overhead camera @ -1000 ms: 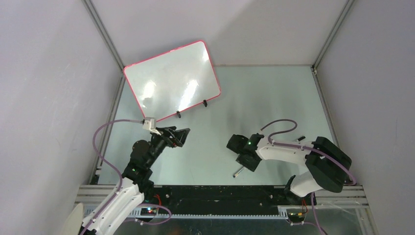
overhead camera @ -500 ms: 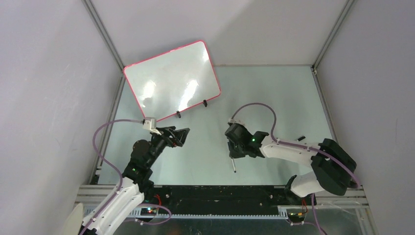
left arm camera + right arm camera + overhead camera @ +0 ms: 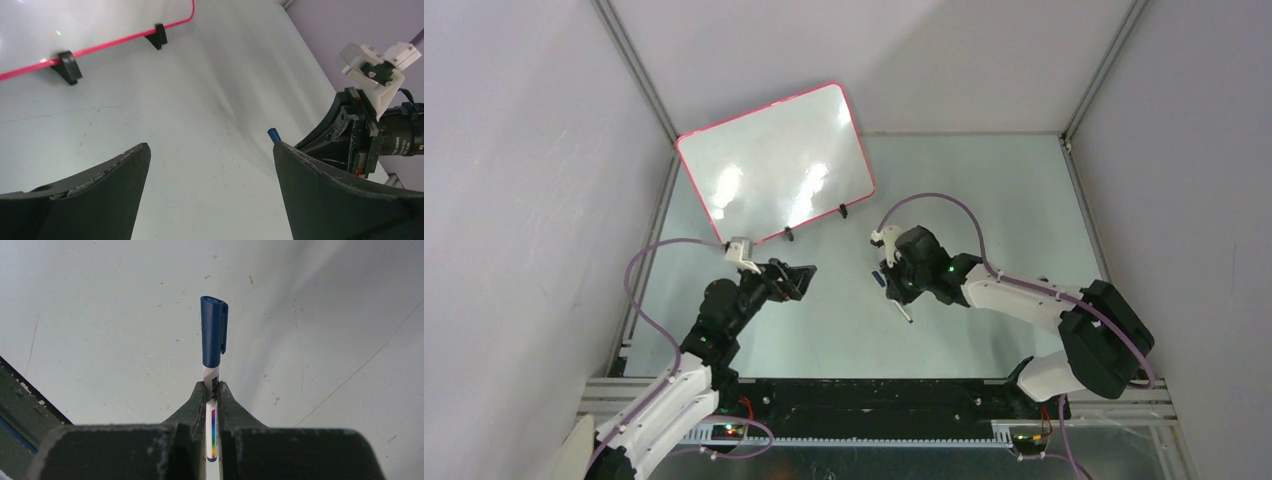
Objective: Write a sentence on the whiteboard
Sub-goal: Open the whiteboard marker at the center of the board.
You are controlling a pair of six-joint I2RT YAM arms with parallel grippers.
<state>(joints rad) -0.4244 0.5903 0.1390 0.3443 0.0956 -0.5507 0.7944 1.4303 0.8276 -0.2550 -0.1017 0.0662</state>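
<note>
While poised over the middle of the pale grey-green tabletop (image 3: 984,200), clamps the right gripper (image 3: 212,389) shut on a slim white-barrelled marker (image 3: 211,376) topped with a dark blue clip cap (image 3: 212,335). Pinches the barrel just below that cap between two black fingers (image 3: 192,407), jaws closed hard against it. Shows a thin rainbow stripe running down the barrel inside the grip. Points the capped end forward, away from the wrist, over scuffed bare table. Cannot tell from above whether the marker's tail end touches the surface.

Spreads the left gripper (image 3: 211,149) wide open on the near left, grasping nothing, with curved black fingertips (image 3: 115,175) far apart and well above the table. Faces the right arm, catching the blue cap tip just beside its own right-hand finger in the left wrist view.

Has the large glossy white rectangular whiteboard (image 3: 774,165), with rounded corners and a thin red-pink rim, standing at the far left corner of the table. Props it on two small black clip feet (image 3: 789,235) along the lower edge, face toward the arms. Carries bright glare patches across that face. Sits well apart from both grippers, nearer the left one.
</note>
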